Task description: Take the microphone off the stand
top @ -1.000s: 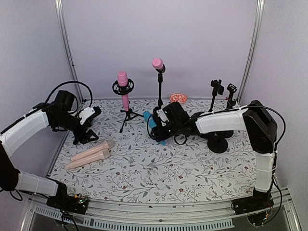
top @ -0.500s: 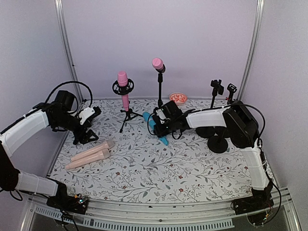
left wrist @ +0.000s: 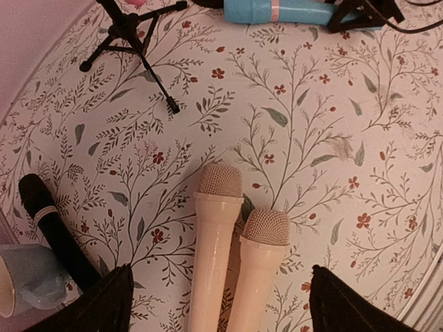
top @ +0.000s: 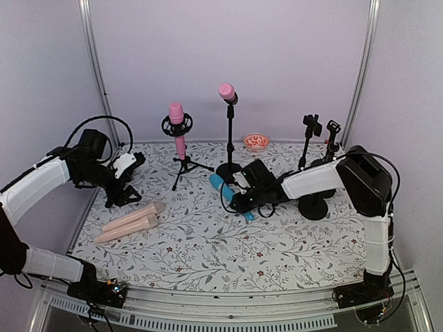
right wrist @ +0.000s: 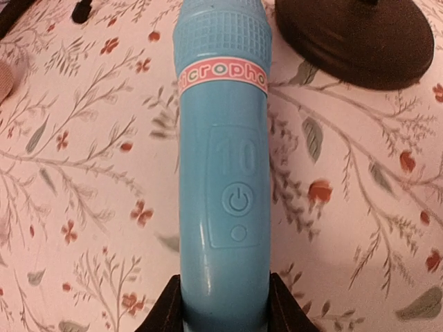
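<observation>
A blue microphone lies flat on the floral table, its head pointing past the left of the tall stand's round base. My right gripper is shut on the blue microphone's tail end, a finger pressed to each side. A pink microphone sits upright in a tripod stand. A pink-headed microphone tops the tall stand. My left gripper hangs open over two peach microphones lying side by side, touching neither.
Two empty clip stands rise at the back right, with a black round base in front. A small red bowl sits at the back wall. A black microphone and a pale cup lie at the left.
My right gripper's jaws have closed onto the blue microphone, and that arm has shifted slightly right and nearer. The left arm has not moved.
</observation>
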